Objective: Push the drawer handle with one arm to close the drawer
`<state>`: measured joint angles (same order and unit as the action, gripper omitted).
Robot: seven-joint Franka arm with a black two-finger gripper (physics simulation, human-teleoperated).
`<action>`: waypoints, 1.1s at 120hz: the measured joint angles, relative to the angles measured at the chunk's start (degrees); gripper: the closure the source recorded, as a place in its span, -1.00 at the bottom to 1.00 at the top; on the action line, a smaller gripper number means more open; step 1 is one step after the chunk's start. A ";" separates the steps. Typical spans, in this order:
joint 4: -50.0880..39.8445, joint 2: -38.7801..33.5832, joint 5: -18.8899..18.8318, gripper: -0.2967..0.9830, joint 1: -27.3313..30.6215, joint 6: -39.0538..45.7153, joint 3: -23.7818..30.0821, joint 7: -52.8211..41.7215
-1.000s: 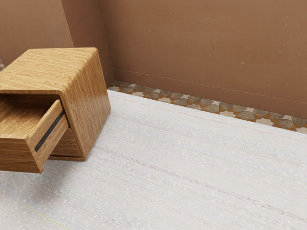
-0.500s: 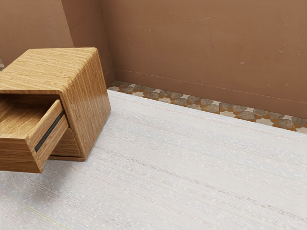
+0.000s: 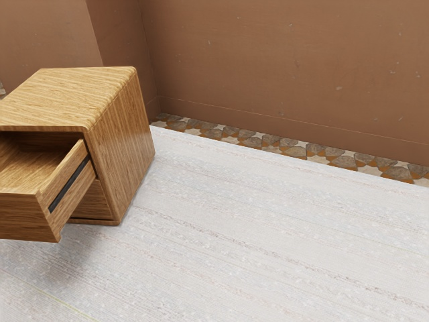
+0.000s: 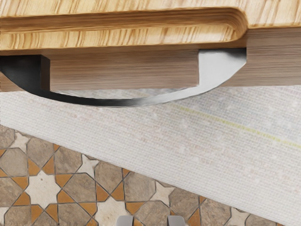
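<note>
Through my wrist view, the gripper [image 4: 150, 221] has its two fingers spread apart with nothing between them. Beyond them, clear of their tips, I see the curved metal handle [image 4: 117, 102] on the front of the drawer [image 3: 27, 218]. The drawer sticks out, open, from the wooden cabinet [image 3: 127, 134] on the white table [image 3: 268, 235]. Farther off lie patterned floor tiles [image 3: 288, 144], then a brown wall [image 3: 268, 54].

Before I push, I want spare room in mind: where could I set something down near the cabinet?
Bare: the broad white tabletop from the closed side of the cabinet toward the tiled floor; also a strip beyond the curved handle, better left free for pushing. Crowded: where the open drawer juts over the tabletop.
</note>
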<state>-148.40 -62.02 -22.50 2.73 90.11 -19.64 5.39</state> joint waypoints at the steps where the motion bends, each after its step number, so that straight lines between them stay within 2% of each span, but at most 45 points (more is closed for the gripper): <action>1: 0.02 0.29 -0.07 0.54 0.00 0.18 -0.10 -0.01; 88: 1.15 10.10 -0.96 0.54 0.04 15.30 -2.25 -0.98; 112: 4.14 15.30 -0.34 0.54 0.16 18.09 -2.32 -1.31; 132: 8.45 22.53 1.63 0.54 0.17 20.21 -2.27 -1.75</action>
<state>-139.95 -39.49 -20.88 2.90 110.32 -21.91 3.63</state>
